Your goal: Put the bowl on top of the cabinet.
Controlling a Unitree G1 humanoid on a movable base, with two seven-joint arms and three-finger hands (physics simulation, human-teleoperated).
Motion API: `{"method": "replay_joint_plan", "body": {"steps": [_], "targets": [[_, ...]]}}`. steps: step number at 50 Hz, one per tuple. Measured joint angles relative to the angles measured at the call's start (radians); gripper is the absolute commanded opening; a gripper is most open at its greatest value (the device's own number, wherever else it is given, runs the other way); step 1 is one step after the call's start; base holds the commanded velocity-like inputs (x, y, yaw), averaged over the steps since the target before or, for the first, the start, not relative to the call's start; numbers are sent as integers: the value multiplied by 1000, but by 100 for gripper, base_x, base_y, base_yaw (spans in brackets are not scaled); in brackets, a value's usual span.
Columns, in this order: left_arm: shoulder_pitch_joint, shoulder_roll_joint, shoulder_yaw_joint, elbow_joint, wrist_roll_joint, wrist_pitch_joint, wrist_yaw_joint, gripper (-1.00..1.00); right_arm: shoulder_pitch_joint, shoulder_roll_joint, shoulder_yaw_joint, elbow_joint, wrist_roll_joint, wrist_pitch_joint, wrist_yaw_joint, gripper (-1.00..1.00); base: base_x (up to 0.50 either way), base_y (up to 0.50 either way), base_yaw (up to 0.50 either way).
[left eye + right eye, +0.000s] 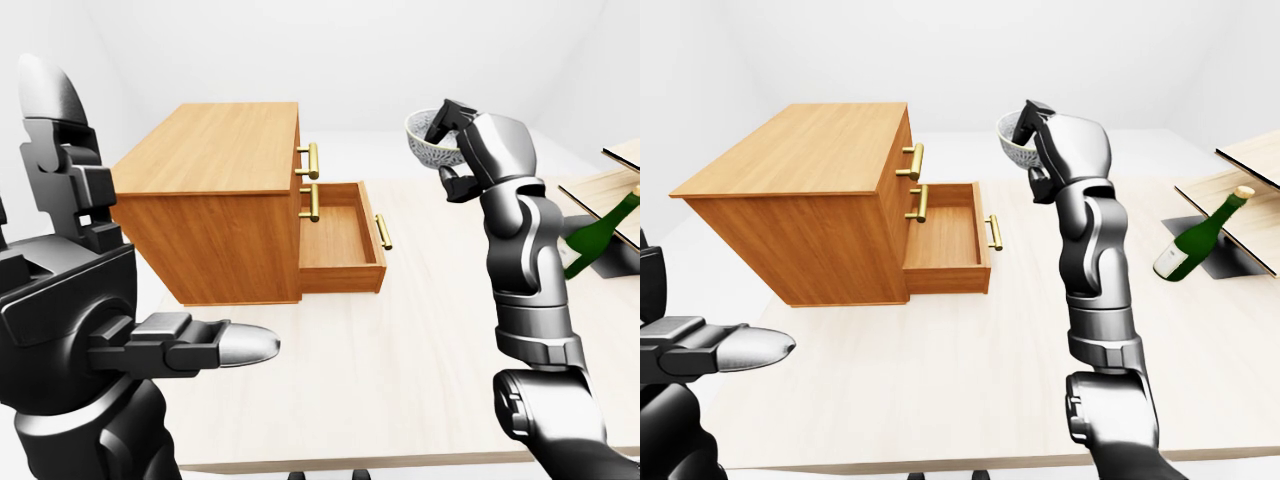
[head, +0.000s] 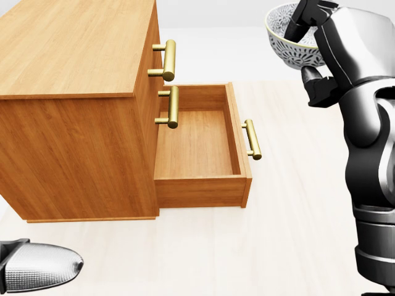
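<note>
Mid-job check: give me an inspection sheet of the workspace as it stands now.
Surface: pale wooden table, carrying the cabinet.
Job's things: bowl held in the air, right of the cabinet in head view; cabinet top holds nothing; lower drawer open, empty.
Clutter: green bottle, tilted, beside wooden boards, far right.
Hands: right hand shut on the bowl's rim; left hand open, empty.
Cables: nothing seen.
Surroundings: plain white walls.

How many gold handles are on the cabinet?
3. The top handle is high on the cabinet, the second handle sits just below it, and the third handle is on the pulled-out drawer. None appears hidden.
</note>
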Motion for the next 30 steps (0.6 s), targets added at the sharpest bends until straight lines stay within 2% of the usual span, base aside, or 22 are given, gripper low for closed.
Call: {"method": "replay_joint_plan", "body": {"steps": [30], "targets": [[-9,4,11,-11,-13,0,6,100,-115,135,84,-37,-75,0,75,-100,0,0,0]]}}
